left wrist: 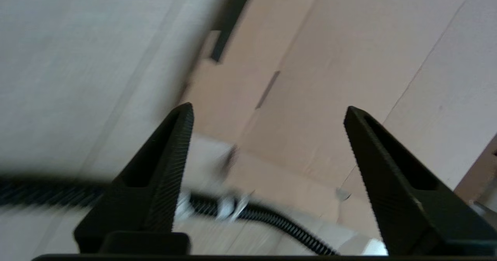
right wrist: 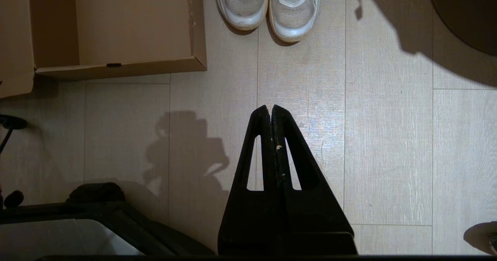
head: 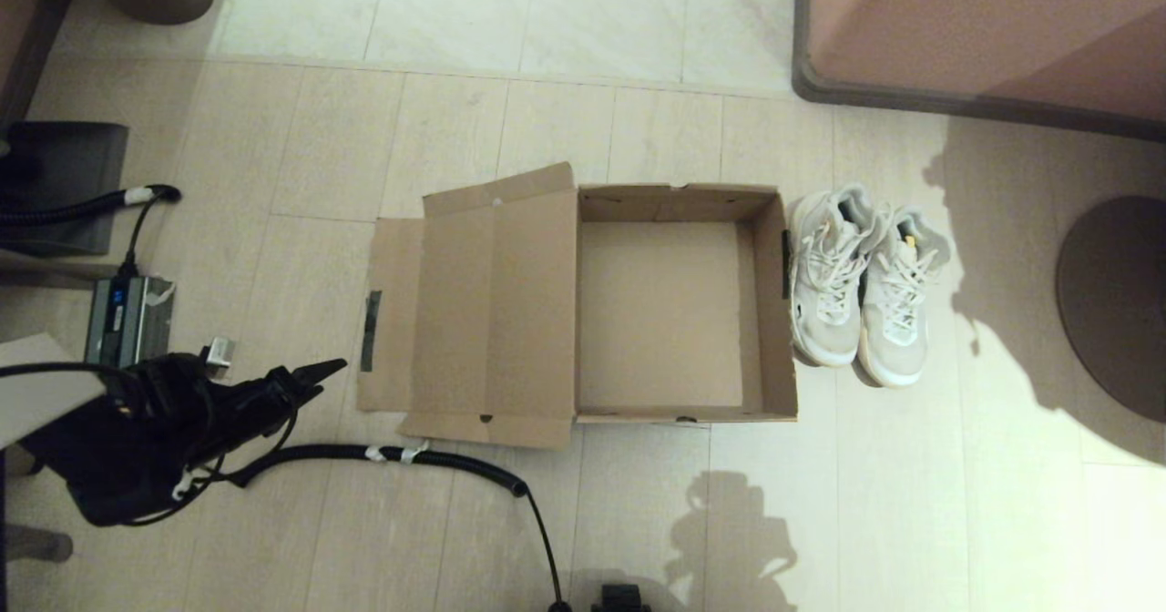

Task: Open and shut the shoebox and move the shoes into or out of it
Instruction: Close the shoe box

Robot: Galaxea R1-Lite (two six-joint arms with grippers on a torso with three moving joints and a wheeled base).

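The brown cardboard shoebox (head: pixel 772 321) stands open and empty on the floor, its lid (head: pixel 492 311) folded flat to the left with a black tape strip on the flap. The two white and grey shoes (head: pixel 856 284) sit side by side on the floor, just right of the box. My left gripper (head: pixel 314 377) hovers open, left of the lid's near corner; in the left wrist view it (left wrist: pixel 268 108) holds nothing, with the lid (left wrist: pixel 330 59) ahead. My right gripper (right wrist: pixel 270 109) is shut on nothing above bare floor, short of the box (right wrist: pixel 124 65) and shoes (right wrist: pixel 268 4).
A black corrugated cable (head: pixel 401 455) runs along the floor just before the lid's near edge. A grey device (head: pixel 127 321) lies at the left. A pink piece of furniture (head: pixel 984 29) stands at the back right, and a dark round base (head: pixel 1116 302) at the right edge.
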